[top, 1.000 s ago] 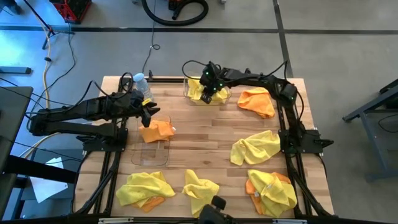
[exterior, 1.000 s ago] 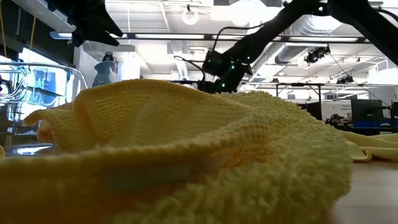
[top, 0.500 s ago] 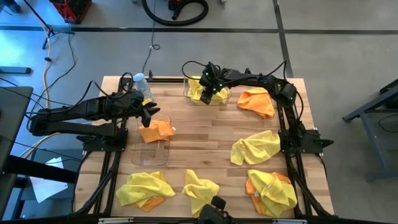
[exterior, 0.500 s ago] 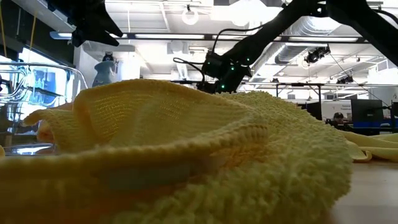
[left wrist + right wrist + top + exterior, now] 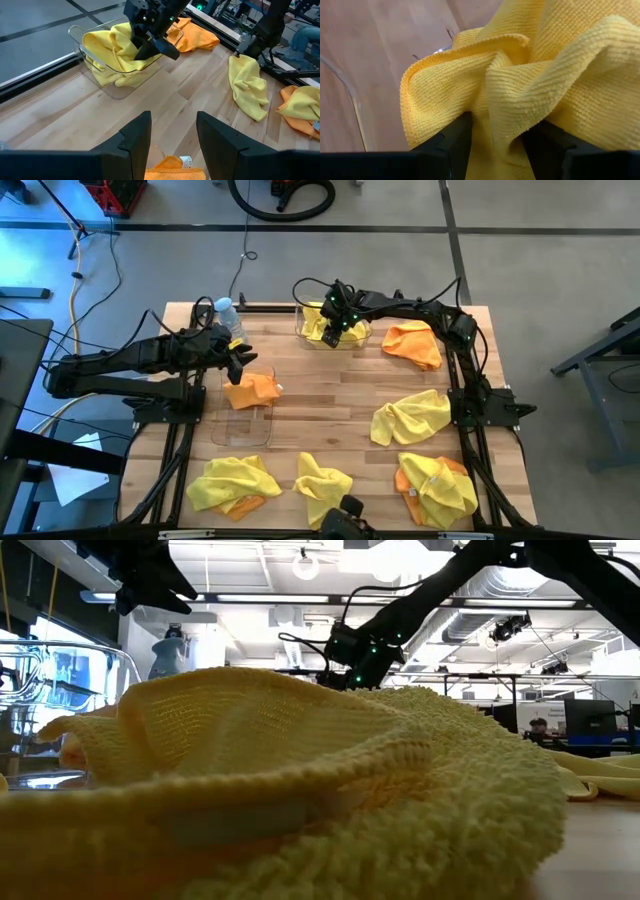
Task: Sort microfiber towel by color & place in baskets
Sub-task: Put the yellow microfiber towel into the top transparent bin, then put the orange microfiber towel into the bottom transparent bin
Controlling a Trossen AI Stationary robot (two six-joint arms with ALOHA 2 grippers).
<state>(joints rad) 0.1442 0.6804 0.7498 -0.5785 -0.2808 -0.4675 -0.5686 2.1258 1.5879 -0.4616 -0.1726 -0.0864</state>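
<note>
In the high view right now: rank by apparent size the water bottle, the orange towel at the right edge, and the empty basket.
1. Empty basket, largest footprint.
2. Orange towel at the right edge, slightly smaller; close enough that I wouldn't insist.
3. Water bottle, clearly smallest.

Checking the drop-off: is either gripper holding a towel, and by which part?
Neither. The right gripper stands open over the yellow towel in the basket; the left gripper is open, empty.

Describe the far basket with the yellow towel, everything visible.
The far basket is a clear plastic rectangular bin with low walls and rounded corners, upright on the wooden table near its far edge. A rumpled yellow towel fills it, spilling a little over the rim. The right hand sits down in it, fingers apart with towel folds between them. An orange towel lies beside it, apart.
</note>
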